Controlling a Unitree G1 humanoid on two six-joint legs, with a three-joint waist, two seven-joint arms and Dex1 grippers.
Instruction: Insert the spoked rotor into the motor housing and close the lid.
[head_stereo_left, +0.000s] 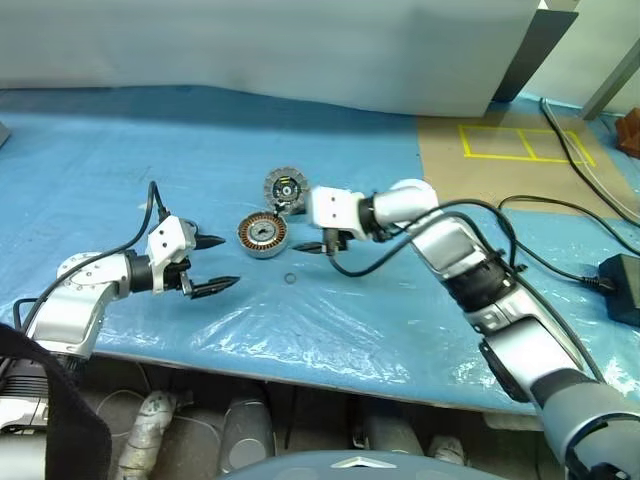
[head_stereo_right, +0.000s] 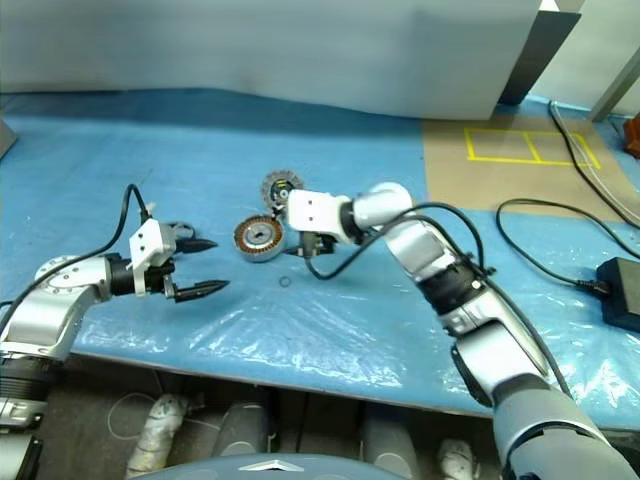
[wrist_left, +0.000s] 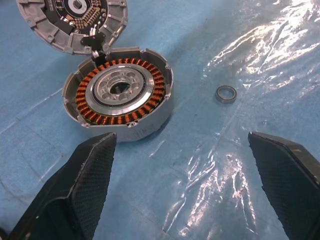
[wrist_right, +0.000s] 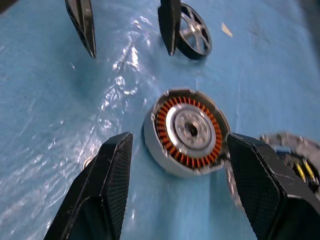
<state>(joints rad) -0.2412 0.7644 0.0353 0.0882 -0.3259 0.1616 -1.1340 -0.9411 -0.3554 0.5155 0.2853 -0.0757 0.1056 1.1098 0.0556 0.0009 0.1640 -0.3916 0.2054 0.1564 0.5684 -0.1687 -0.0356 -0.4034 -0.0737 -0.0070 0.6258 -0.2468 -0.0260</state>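
Right wrist view: I see the motor housing (wrist_right: 186, 131) empty, lid (wrist_right: 292, 162) open, spoked rotor (wrist_right: 192, 38) beyond it; both tools spread, holding nothing.

Left gripper (head_stereo_left: 212, 265) at near left, 2 fingers spread wide, pointing right. Right gripper (head_stereo_left: 322, 246) mid-scene, fingers parted, pointing left.

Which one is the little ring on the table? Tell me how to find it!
Look at the blue sheet on the table, then find the round motor housing with orange windings near its middle. Just beside it, toward the table's near edge, lies the small metal ring, also seen at. It is far smaller than the housing and the lid, plain and thin with a hole through it.
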